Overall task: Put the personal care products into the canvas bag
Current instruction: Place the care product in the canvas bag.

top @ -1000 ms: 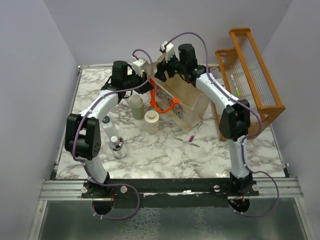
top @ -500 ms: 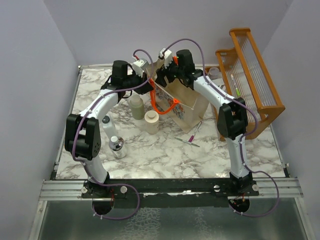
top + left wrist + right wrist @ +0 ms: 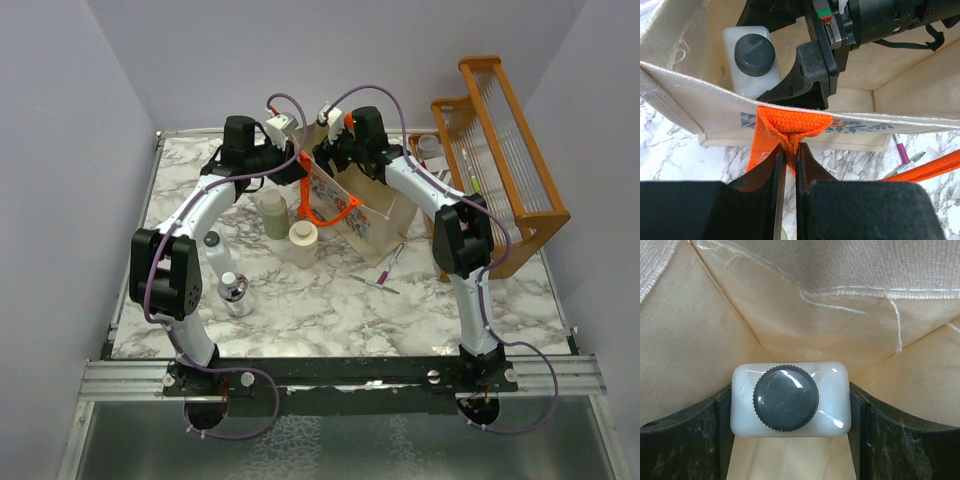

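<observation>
Left hand pinched on orange handle; right hand — wide — clamps white bottle inside canvas bag.

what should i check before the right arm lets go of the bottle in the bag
1. Left tool shut on the orange handle, holding the bag mouth open: ok
2. White bottle gripped squarely by the right tool: ok
3. Bottle inside the canvas bag, below its rim: ok
4. Bottle resting on the bag floor: cannot tell
5. Olive-green bottle and beige bottle upright on the table, outside the bag: ok
</observation>
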`<state>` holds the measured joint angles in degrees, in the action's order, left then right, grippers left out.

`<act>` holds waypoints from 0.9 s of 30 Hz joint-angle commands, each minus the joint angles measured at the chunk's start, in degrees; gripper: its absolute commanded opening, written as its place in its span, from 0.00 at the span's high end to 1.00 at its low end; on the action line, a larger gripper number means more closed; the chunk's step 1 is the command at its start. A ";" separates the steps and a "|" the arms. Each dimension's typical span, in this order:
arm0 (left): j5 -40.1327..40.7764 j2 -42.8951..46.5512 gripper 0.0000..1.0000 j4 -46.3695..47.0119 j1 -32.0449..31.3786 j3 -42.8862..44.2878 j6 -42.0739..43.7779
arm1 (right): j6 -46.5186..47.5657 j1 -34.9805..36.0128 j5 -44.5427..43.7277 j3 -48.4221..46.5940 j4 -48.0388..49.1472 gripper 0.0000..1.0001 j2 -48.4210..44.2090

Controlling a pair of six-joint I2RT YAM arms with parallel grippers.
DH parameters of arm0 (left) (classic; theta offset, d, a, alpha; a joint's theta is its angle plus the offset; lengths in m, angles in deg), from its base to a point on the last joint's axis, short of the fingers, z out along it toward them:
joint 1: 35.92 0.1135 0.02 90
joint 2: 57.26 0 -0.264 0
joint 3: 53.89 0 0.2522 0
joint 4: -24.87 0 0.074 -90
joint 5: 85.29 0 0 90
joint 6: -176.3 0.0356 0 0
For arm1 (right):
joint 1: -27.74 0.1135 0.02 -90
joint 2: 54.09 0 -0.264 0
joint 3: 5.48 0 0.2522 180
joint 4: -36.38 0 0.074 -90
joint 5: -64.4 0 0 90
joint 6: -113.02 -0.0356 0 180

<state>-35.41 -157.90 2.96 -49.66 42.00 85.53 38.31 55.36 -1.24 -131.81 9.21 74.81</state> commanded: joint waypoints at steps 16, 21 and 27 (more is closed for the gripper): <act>2.03 0.08 1.00 -0.72 -0.18 0.66 1.77 | 1.64 -0.55 0.36 -6.30 0.43 0.55 1.93; 2.23 -0.25 1.00 -0.75 -0.15 0.75 1.69 | 2.05 -0.59 -0.47 -6.43 0.31 0.46 0.87; 2.52 -0.73 1.00 -0.74 -0.21 0.84 1.62 | 2.29 -0.55 -0.89 -6.59 -0.10 0.28 0.02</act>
<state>-33.88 -157.90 2.42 -49.66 42.00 86.84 39.10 55.05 -0.84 -135.35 6.70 76.54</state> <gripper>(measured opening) 0.119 0.749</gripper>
